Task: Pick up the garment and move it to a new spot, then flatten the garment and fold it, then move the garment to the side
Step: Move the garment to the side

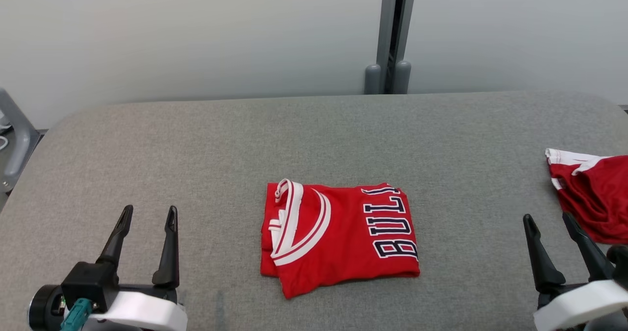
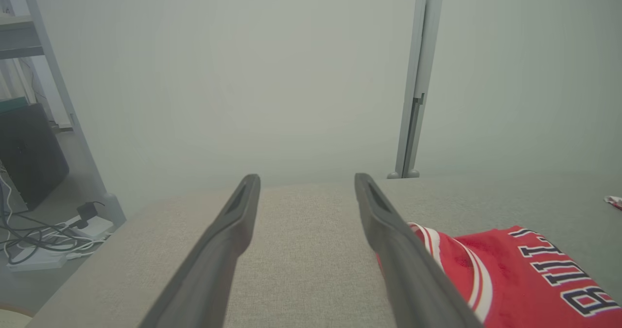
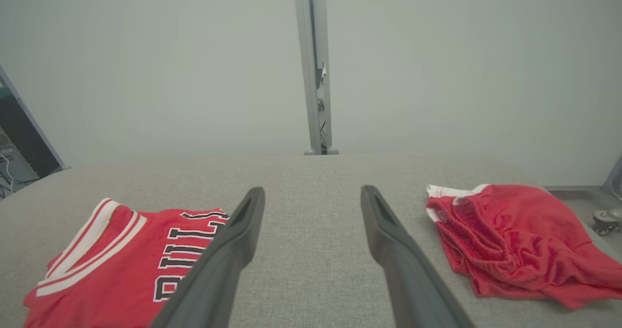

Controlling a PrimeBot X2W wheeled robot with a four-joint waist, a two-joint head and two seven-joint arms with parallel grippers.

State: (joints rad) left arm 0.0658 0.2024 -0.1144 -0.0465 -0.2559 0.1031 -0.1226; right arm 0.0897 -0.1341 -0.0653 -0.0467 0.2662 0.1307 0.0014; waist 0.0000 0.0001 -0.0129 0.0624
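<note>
Pincer state: left pincer [image 1: 150, 209] and right pincer [image 1: 547, 217] both apart and empty, flanking the folded red garment [image 1: 338, 238] on the table [image 1: 314, 135].

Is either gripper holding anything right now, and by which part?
Nothing is held: left gripper and right gripper both stand open, apart from the folded jersey.

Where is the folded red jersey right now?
In the head view the folded jersey lies near the middle of the table, between the left gripper and the right gripper; a crumpled red garment sits at the table's right edge.
</note>
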